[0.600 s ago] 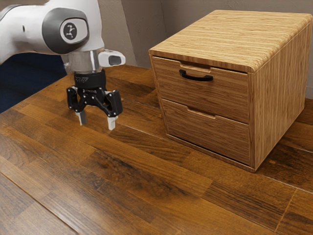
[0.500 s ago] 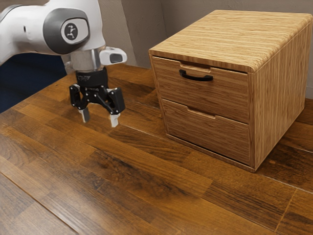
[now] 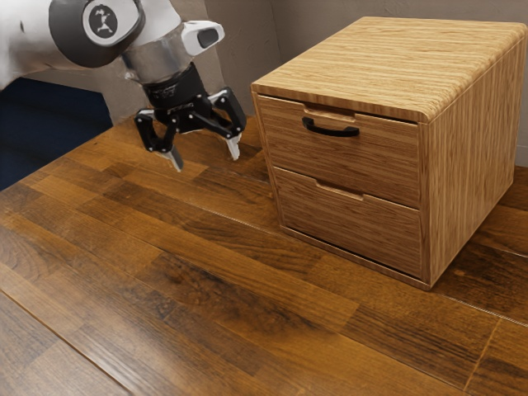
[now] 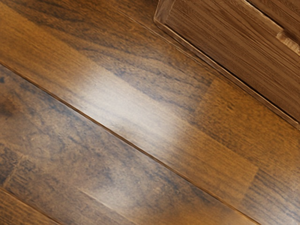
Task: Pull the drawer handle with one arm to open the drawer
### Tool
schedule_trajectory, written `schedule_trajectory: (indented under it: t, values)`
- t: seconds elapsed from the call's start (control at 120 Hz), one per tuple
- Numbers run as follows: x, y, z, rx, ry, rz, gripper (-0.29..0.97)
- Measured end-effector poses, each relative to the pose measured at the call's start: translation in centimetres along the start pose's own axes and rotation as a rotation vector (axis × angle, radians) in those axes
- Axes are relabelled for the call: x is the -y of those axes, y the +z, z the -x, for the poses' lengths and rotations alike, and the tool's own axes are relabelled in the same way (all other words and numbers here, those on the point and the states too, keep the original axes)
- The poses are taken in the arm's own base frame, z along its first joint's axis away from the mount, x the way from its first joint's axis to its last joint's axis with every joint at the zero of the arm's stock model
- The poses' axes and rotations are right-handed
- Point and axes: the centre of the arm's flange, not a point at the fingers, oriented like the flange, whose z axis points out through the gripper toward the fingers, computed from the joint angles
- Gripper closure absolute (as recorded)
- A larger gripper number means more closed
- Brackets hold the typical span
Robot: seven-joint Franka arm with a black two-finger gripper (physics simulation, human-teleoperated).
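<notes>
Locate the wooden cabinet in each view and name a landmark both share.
Exterior view: the cabinet stands at the exterior view's right, past the open end effector.
Wrist view: the cabinet's lower front rises from the dark table.
Shared landmark: its bottom front corner.

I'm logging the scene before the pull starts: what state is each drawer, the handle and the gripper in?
Top drawer: shut, front flush with the cabinet.
Bottom drawer: shut.
Black handle: free, nothing touching it.
Gripper: open, empty, tilted, above the table, to the exterior view's left of the cabinet.
</notes>
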Motion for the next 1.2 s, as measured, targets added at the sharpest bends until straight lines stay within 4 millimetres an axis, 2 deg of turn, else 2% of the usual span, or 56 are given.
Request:
schedule_trajectory:
  t: [0.075,0.267,0.417,0.592,0.7,0.892,1.025,1.2]
  values:
    - [-1.3,1.5,-0.8,-0.017,-0.118,0.001,0.00]
    - [-2.8,2.9,-1.8,-0.070,-0.369,0.022,0.00]
    - [-1.9,4.4,-3.5,-0.088,-0.550,0.015,0.00]
    - [-1.3,3.3,-4.0,-0.123,-0.699,0.052,0.00]
    - [-1.6,3.0,-4.3,-0.146,-0.761,0.086,0.00]
    - [-4.8,2.4,-3.4,-0.173,-0.801,0.173,0.00]
    - [-5.5,2.2,-3.5,-0.188,-0.841,0.214,0.00]
    - [-7.7,2.1,-2.7,-0.199,-0.858,0.261,0.00]
